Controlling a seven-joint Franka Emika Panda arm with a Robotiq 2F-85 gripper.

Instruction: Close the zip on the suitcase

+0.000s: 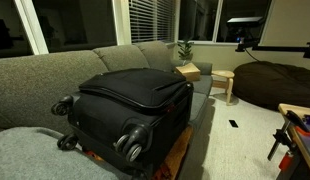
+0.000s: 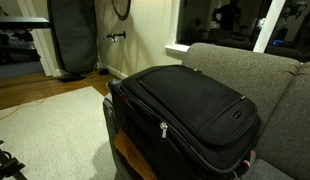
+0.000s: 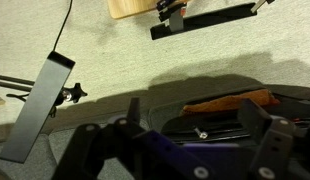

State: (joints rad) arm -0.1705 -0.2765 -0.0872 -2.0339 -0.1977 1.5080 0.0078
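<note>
**Hand released, above the sofa and the suitcase's side**

The suitcase [image 1: 135, 100] lies flat, lid up, against the seat of a grey sofa [image 1: 55, 70]. Its spinner wheels [image 1: 130, 148] point toward the camera in an exterior view. Seen from the opposite end in an exterior view, the zip [image 2: 163, 128] runs as a thin dark line around the lid edge, with a small silvery pull on the side wall facing the rug [image 2: 55, 130].

The hand [image 3: 195, 150] shows only in the wrist view. It comes in from the bottom edge, looking down on a pale rug, the grey sofa and the suitcase's side. Its fingers [image 3: 270, 140] stand wide apart and grip nothing. Between them, below the hand, lies a dark curved edge with an orange strip [image 3: 230, 102] and a small silvery piece. I cannot tell whether the hand touches it.

A dark beanbag [image 1: 275, 85] sits well apart from the suitcase.
</note>
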